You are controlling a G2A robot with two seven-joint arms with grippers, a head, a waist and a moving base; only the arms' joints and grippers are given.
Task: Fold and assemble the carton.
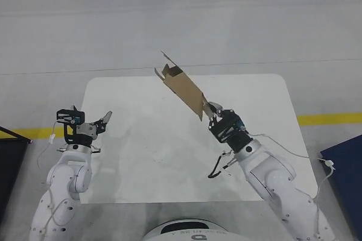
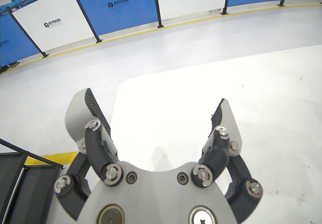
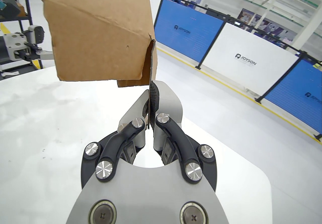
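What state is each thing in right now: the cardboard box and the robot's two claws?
carton: not yet assembled, lifted off the table and tilted, held by one edge.
right gripper: shut on the carton's edge.
left gripper: open, holding nothing, above the table's left side, apart from the carton.
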